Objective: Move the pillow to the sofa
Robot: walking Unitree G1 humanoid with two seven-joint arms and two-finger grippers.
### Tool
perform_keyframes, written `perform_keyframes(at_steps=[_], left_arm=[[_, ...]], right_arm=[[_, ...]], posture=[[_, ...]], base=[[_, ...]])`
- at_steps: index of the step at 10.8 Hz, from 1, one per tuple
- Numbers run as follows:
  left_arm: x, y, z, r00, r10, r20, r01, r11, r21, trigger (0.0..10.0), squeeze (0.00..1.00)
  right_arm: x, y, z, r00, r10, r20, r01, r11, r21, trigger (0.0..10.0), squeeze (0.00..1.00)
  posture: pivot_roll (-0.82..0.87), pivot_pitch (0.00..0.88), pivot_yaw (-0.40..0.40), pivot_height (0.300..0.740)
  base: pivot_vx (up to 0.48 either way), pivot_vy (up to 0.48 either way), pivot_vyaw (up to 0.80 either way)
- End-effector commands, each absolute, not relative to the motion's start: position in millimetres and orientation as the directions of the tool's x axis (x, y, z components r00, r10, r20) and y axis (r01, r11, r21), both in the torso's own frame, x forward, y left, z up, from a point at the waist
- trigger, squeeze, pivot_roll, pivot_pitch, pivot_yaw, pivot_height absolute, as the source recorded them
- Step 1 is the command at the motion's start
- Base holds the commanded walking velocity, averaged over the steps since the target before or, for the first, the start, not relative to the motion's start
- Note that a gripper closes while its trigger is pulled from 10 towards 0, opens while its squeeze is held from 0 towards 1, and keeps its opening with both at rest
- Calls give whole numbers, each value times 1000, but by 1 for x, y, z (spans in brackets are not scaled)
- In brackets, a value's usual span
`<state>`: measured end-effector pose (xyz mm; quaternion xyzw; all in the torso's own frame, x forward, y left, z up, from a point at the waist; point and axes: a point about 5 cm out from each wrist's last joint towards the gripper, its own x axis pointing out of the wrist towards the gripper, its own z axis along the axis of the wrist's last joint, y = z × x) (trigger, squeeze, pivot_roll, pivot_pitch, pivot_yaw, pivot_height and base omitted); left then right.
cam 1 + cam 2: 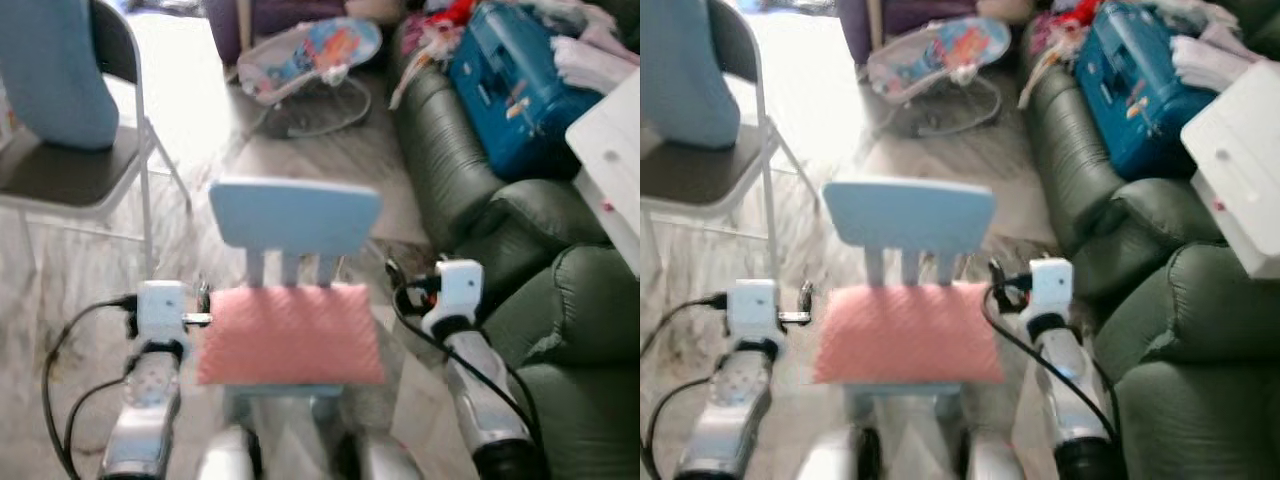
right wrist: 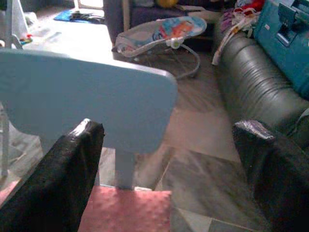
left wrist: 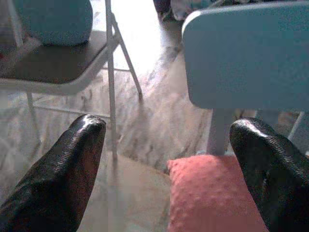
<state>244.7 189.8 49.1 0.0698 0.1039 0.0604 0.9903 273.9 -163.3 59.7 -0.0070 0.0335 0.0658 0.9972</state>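
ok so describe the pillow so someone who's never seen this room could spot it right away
Find the dark green sofa along the robot's right; beside it on the floor stands a small light blue chair. The pillow lies flat on that chair's seat, between the two grippers. It is the only pink, bumpy-textured cushion here.

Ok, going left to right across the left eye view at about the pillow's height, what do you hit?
Left gripper → pink pillow on the small blue chair → right gripper → dark green sofa.
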Motion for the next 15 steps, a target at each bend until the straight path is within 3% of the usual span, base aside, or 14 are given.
perform_keyframes(at_steps=[1,7,10,15], left_arm=[[243,183,48,971,118,-206,-88,985,148,10000,0],[245,174,51,976,90,-196,-62,988,144,10000,0],[236,182,49,979,56,-196,-17,980,198,10000,0],[217,197,48,976,103,-192,-51,964,259,10000,0]], right_arm=[[271,-173,55,991,101,-89,-102,995,-7,10000,0],[272,-172,55,990,110,-88,-111,994,-9,10000,0],[266,-175,49,990,77,-117,-71,996,51,10000,0],[249,-184,45,991,25,-134,-21,999,35,10000,0]], posture=[[-25,156,-73,740],[-16,152,-76,740],[-17,157,-72,740],[-19,158,-70,740]], base=[[0,446,0],[0,0,0],[0,0,0],[0,0,0]])
